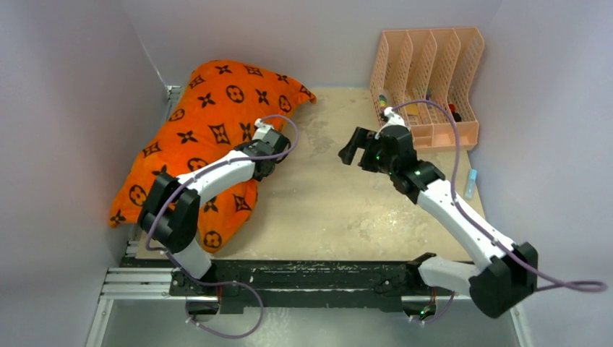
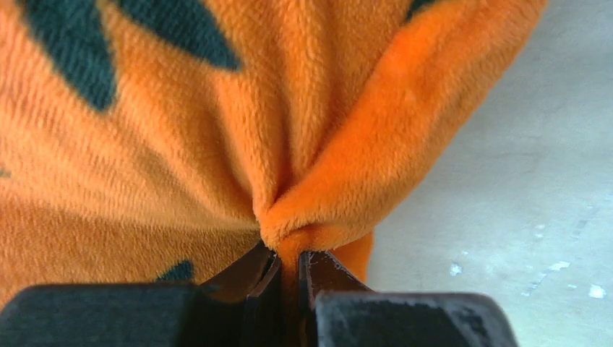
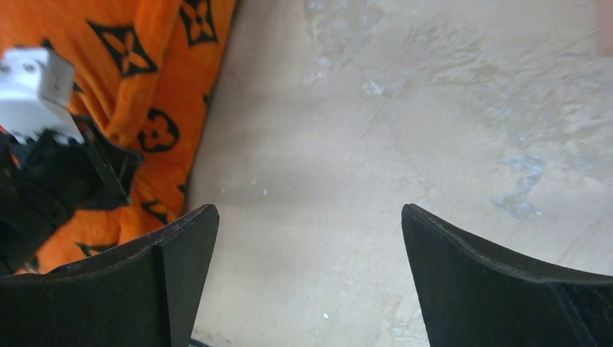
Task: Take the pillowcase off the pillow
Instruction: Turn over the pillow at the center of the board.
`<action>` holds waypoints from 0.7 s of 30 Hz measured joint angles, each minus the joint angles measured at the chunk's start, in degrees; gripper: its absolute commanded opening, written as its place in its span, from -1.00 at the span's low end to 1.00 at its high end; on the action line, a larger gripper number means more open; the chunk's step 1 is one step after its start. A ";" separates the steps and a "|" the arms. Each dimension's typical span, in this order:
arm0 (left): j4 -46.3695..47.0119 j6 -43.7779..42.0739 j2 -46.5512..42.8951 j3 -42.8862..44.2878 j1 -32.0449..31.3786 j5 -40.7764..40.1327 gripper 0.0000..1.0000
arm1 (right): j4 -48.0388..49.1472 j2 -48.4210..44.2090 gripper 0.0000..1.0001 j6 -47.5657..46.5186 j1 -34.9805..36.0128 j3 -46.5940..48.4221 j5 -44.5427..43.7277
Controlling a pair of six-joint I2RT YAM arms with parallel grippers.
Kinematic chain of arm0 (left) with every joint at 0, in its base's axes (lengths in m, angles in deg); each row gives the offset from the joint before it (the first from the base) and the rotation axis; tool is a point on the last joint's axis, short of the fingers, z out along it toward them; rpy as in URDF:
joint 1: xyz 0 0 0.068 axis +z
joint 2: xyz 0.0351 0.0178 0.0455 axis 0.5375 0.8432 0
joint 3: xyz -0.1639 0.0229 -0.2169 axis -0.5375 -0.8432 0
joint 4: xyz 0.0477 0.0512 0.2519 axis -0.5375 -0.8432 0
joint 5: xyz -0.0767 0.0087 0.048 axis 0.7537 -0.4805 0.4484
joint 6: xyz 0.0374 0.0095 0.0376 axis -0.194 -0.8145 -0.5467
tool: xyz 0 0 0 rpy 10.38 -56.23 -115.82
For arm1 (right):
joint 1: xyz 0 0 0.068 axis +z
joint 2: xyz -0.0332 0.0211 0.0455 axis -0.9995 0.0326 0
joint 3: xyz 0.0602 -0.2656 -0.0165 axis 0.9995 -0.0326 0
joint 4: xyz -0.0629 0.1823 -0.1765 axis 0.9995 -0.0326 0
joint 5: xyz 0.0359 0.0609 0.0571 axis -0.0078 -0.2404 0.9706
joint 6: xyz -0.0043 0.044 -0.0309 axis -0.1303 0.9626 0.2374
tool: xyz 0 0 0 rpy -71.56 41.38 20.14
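Orange plush pillowcase [image 1: 209, 137] lies on the left of the table [image 1: 340, 210]. The left gripper [image 2: 289, 259] pinches a fold of it, and the right gripper [image 3: 309, 214] hangs wide open.

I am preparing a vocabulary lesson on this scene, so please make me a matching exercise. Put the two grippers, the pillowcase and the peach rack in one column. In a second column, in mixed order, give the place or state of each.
Column one:
1. left gripper
2. right gripper
3. pillowcase
4. peach rack

Column two:
A. open, over bare table
B. standing at the far right corner of the table
C. shut on a pinched fold of orange fabric
D. lying along the left side of the table

Pairs: 1-C, 2-A, 3-D, 4-B.
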State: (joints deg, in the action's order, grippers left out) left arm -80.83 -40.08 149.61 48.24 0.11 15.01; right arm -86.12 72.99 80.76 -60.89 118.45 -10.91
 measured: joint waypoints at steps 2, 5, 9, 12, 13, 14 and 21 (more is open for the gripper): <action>0.96 0.13 0.72 -0.39 -1.79 -0.59 -1.00 | 0.15 -3.82 0.98 0.55 0.02 -1.07 -2.71; 1.27 -0.04 0.59 -0.13 -6.69 -0.74 -1.00 | -0.70 -6.27 0.98 0.96 0.02 -1.68 -7.34; 0.72 -1.40 2.32 2.12 -18.60 -2.89 -1.00 | -3.78 -6.80 0.98 1.20 -0.72 -1.68 -13.42; 0.76 -1.22 5.35 5.03 -29.64 -2.95 -1.00 | -5.84 -7.76 0.98 1.20 -3.13 -1.68 -16.48; 1.99 -0.94 5.95 5.49 -32.98 -1.62 -1.00 | -6.58 -8.44 0.98 1.20 -4.31 -1.68 -17.14; 3.50 -0.63 6.05 5.51 -36.02 -0.09 -1.00 | -7.04 -9.20 0.98 1.20 -5.60 -1.68 -17.51; 11.56 6.67 0.09 0.76 -45.05 6.86 0.47 | -7.30 -12.96 0.98 0.37 -8.94 -1.51 -15.50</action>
State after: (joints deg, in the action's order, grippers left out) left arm -69.27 -33.42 149.69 49.00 -44.93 21.88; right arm -93.42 60.03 81.14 -69.83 116.94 -26.40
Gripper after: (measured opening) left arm 0.606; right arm 0.987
